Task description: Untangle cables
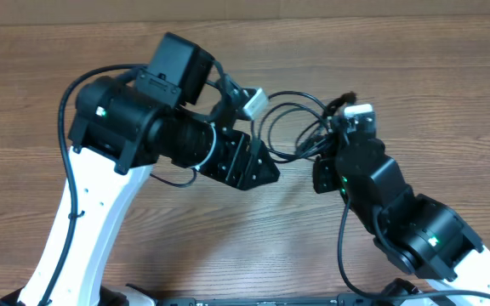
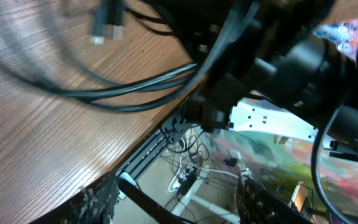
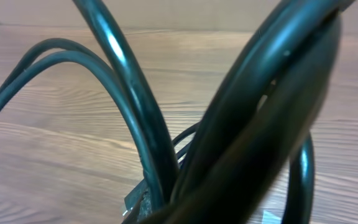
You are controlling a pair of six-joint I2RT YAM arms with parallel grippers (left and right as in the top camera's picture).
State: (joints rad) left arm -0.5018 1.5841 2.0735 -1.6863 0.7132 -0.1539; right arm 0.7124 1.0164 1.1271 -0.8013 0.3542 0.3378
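Because the cables [image 3: 138, 124] bunch against the right gripper [image 1: 351, 110], whose hold I cannot tell, while the left gripper [image 2: 179, 202] nearby gapes wide and empty, any tug may cinch the tangle.

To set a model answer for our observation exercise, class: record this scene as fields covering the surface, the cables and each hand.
surface: wooden table
cables: black, tangled in loops between the two arms
left hand: open, holding nothing
right hand: apparently shut on a bunch of cables, seen close up
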